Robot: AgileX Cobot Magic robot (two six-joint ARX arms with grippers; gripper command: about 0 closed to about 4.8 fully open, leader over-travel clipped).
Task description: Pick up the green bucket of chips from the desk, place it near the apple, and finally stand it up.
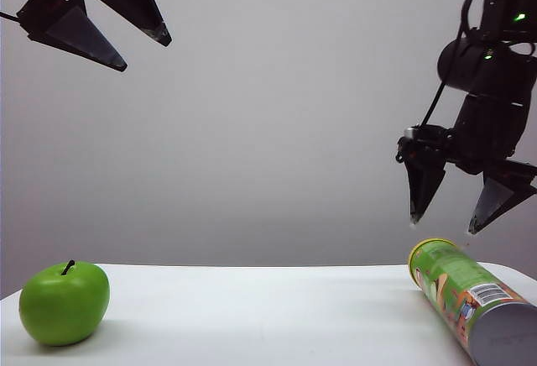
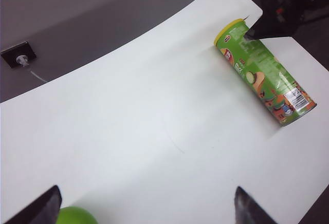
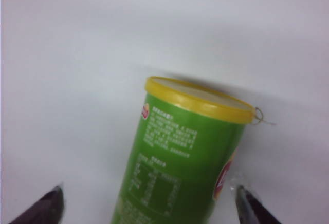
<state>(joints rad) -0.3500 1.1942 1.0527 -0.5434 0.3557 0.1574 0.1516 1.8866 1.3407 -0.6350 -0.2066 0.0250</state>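
Green bucket of chips [image 1: 468, 300]: lying on its side, lower right of exterior view, on white table [image 1: 252, 316]. Apple [image 1: 65, 302]: upright, lower left, well apart from the can. Right end effector [image 1: 457, 212]: fingers spread, empty, just above the can's yellow lid. Left end effector [image 1: 143, 51]: upper left, fingers spread, empty.

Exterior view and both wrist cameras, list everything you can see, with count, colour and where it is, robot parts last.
green bucket of chips: one, green with yellow lid, lying on its side at the desk's right end
apple: one, bright green, at the desk's left end, far from the can
desk: one, white, bearing both
wall socket: one, dark, with a white cable, beyond the desk
left gripper: one, black, open, high above the apple's side
right gripper: one, black, open, just above the can's lid end
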